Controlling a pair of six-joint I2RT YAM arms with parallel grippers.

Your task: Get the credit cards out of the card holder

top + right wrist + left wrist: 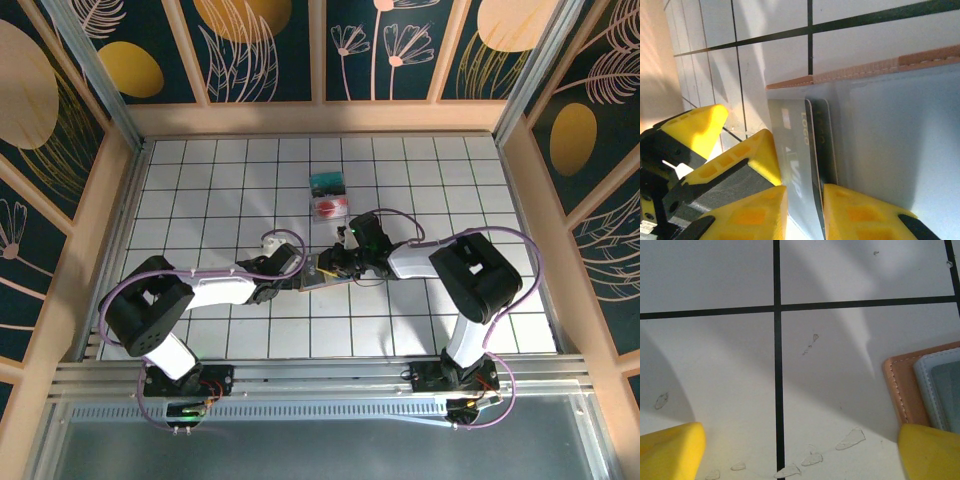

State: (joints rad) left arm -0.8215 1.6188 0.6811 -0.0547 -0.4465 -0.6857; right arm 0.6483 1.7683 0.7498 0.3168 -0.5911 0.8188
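While the right end effector [805, 202], narrowly parted, straddles a credit card [820, 140] edge in the card holder [890, 140], the left end effector [800, 452] gapes. Seemingly thin, stiff and slick: pinch its flat faces.

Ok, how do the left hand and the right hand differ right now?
Opening: the left hand is spread wide; the right hand has its fingers close together. Contents: the left hand has bare table between its fingers; the right hand straddles the edge of a dark card, pinch unconfirmed. Place: the left hand sits at the edge of the card holder, the right hand over its inside. Both work at the holder.
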